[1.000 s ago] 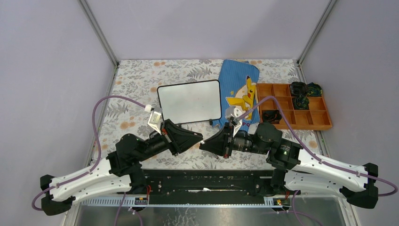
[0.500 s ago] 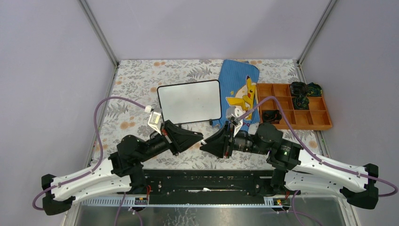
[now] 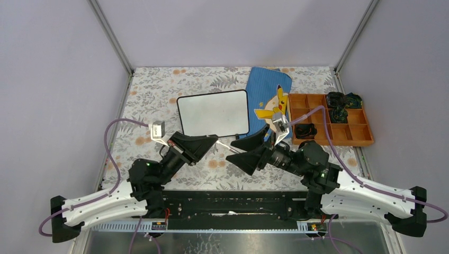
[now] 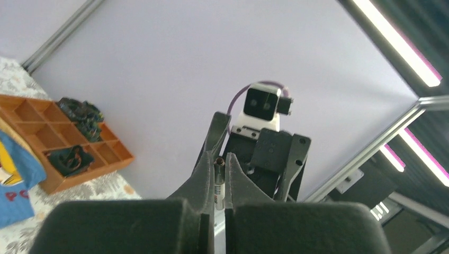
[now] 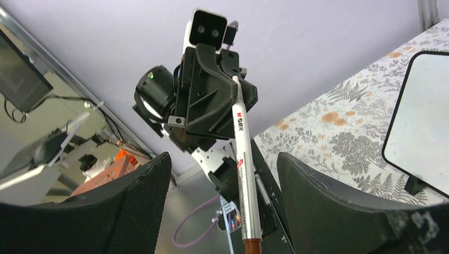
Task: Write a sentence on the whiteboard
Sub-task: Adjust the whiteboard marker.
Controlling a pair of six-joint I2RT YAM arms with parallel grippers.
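Note:
The whiteboard [image 3: 213,113] lies flat on the floral cloth, white and blank inside its thin black frame; its near corner shows at the right in the right wrist view [image 5: 423,132]. My left gripper [image 3: 214,139] is shut on a white marker [image 3: 225,144], which sticks out toward my right gripper [image 3: 231,150]. In the left wrist view the jaws of the left gripper [image 4: 218,161] pinch the marker [image 4: 218,177] end-on. The right gripper [image 5: 225,159] stands open, its fingers apart on either side of the marker [image 5: 241,153] without touching it. The marker's reddish end points at that camera.
A blue Pikachu pouch [image 3: 270,100] lies just right of the board. A wooden compartment tray [image 3: 331,119] with dark bundles stands at the far right. Metal frame posts and pale walls close in the table on both sides.
The right gripper has opened and let go of the marker. The left gripper has shut on it and swung its tip up toward the board.

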